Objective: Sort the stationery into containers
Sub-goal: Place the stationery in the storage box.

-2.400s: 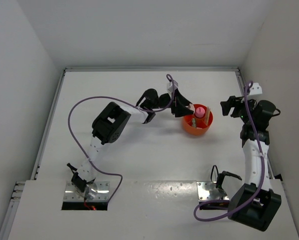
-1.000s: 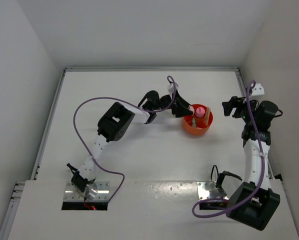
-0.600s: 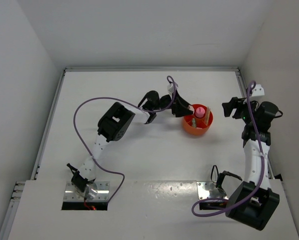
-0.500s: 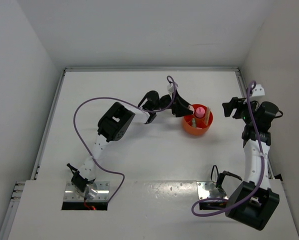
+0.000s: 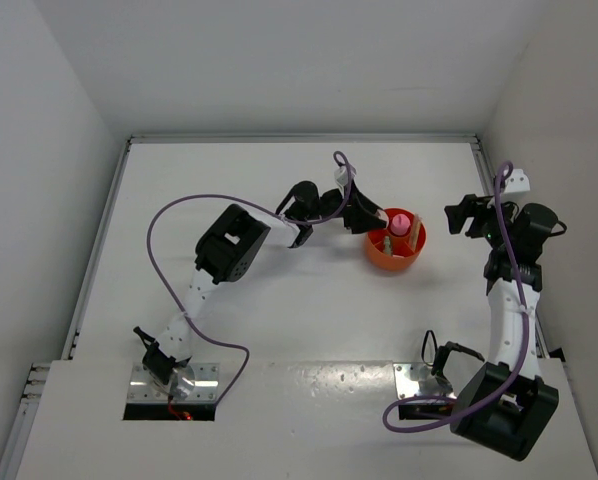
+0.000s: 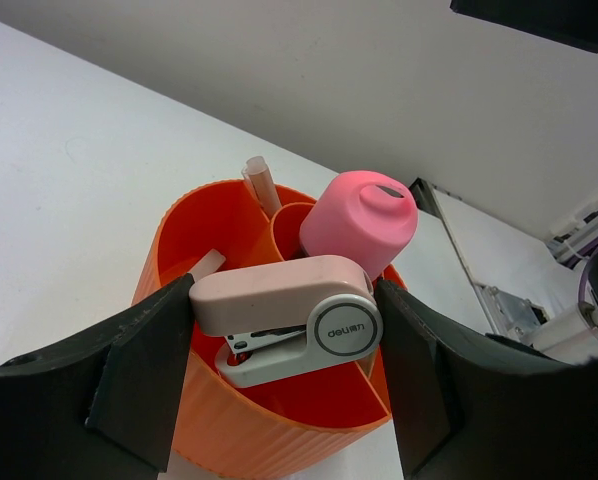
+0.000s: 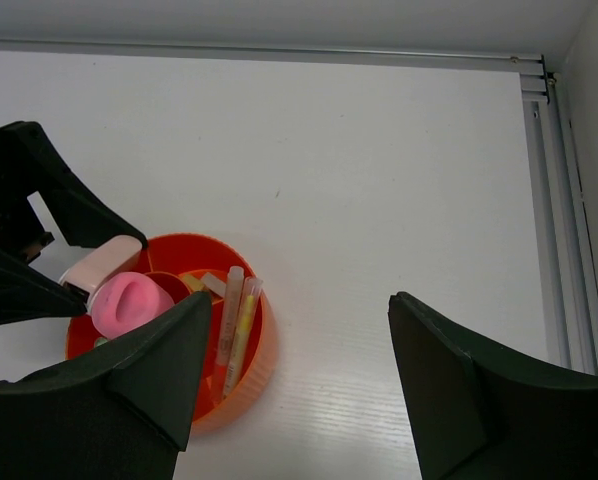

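The orange cup (image 5: 396, 242) stands at the table's middle right. Inside it are a pink-capped tube (image 6: 359, 222) and thin clear and yellow sticks (image 7: 237, 318). My left gripper (image 5: 376, 218) is at the cup's left rim, shut on a pink and white stapler (image 6: 284, 315). The stapler spans the gap from one finger to the other and hangs over a compartment of the cup (image 6: 239, 430). My right gripper (image 5: 457, 215) hovers to the right of the cup (image 7: 251, 368), open, with only bare table between its fingers.
White walls close the table at the back and on both sides. A metal rail (image 7: 559, 200) runs along the right edge. Purple cables loop over both arms. Bare tabletop (image 7: 379, 200) lies behind and to the right of the cup.
The left arm shifted slightly and brought its gripper lower and closer to the cup's rim. Over the last second neither arm has moved.
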Tool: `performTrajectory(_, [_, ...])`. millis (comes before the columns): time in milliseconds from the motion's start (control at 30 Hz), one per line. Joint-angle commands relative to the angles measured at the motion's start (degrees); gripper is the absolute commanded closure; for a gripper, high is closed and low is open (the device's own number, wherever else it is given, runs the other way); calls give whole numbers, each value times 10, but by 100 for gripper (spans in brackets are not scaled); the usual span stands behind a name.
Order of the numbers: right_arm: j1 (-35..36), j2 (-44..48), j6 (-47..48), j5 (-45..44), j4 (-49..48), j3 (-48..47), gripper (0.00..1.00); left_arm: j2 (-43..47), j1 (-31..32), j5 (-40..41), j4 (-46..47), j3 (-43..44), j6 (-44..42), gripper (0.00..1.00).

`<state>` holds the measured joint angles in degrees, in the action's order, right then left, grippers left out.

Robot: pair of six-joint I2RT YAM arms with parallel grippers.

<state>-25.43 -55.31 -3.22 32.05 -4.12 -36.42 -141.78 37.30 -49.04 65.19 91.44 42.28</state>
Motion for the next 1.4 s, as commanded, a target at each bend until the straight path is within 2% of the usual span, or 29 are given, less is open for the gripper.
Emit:
performTrajectory(0, [-3,-1,0,13,-21,0,28,4,-4,-5,10,17,-19,39])
performTrajectory(600, [-8,-1,0,18,-21,0,28,14,-4,0,4,17,-19,31])
performTrajectory(733, [-8,-1,0,18,-21,0,28,14,-4,0,4,12,-19,28])
performTrajectory(767, [-8,-1,0,18,-21,0,28,14,-4,0,4,12,-19,22])
performTrajectory(833, [-8,5,0,18,-21,0,28,14,-4,0,4,12,-19,20])
performTrajectory(1367, [-14,5,0,23,-21,0,28,48,-4,0,15,-11,-25,18])
